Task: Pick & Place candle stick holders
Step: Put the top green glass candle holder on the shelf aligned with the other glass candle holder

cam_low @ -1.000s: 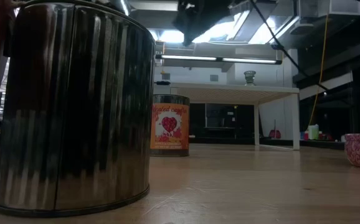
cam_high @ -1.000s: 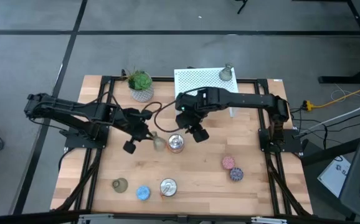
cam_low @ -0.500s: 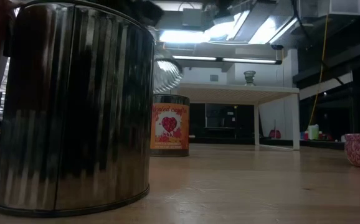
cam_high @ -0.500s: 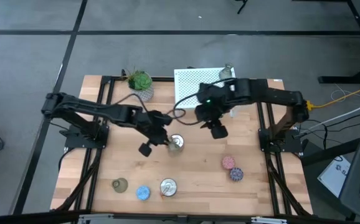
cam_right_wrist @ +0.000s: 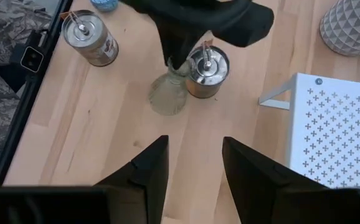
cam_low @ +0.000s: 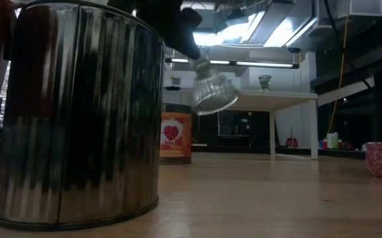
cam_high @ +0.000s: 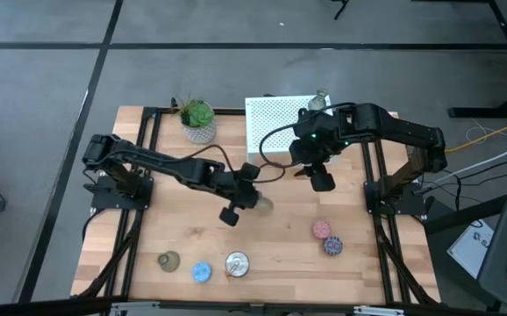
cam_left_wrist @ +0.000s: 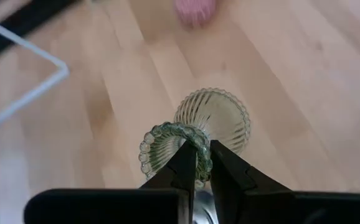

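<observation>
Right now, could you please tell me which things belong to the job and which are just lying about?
Job: gripped holder, left pincer, rack-top holder, lone table holder.
Lying about: tin, blue disc, pink disc, purple disc, potted plant.

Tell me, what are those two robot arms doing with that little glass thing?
The left gripper is pinching the beaded rim of a small greenish ribbed glass candle stick holder and carrying it in the air above the wooden table, near the middle. The right gripper is open and empty, waiting by the white perforated shelf. A second holder stands on that shelf, and a third sits on the table near the front edge.
</observation>
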